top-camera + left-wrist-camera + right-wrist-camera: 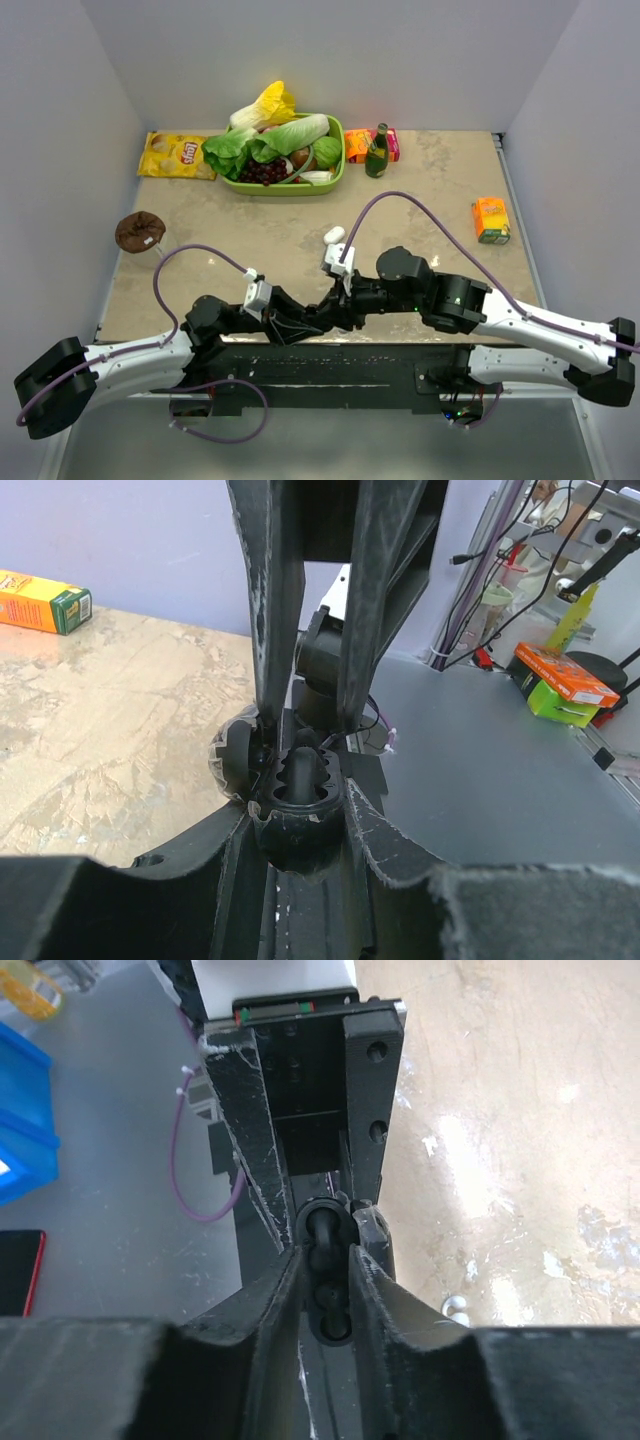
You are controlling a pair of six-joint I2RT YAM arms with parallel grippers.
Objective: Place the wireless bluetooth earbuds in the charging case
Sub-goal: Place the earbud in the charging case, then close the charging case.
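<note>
1. Of the wireless bluetooth earbuds I could count none for certain. One small ribbed black piece point(305, 772) stood in the mouth of the case. One tiny pale glossy bead point(455, 1308) lay on the table just beside my right finger. Both were too small for me to call a bud.
2. One glossy black rounded charging case point(300, 830) was held near the table's near edge, where my two arms met. A rounded black shell point(235, 760) stood out at its side.
3. My left gripper point(298, 802) was clamped on that case at a narrow opening, with one finger against each flank.
4. My right gripper point(325, 1255) faced it from the opposite side. Its fingers were slightly parted, with the tips on either side of the ribbed piece. I could not tell whether they pressed on it or stood just clear.
5. One small white oval object point(333, 235) lay on the beige marbled table point(440, 180) just beyond my right wrist.
6. Far across the table sat one lime-green plastic basket point(338, 172) heaped with leafy vegetables. Just beside it were one orange-and-pink box point(357, 146) and one dark green bottle point(377, 150).
7. One yellow crisp bag point(178, 155) lay at the far left and one brown round lump point(139, 231) at the left edge. One orange carton point(491, 220) stood well apart on the right.
</note>
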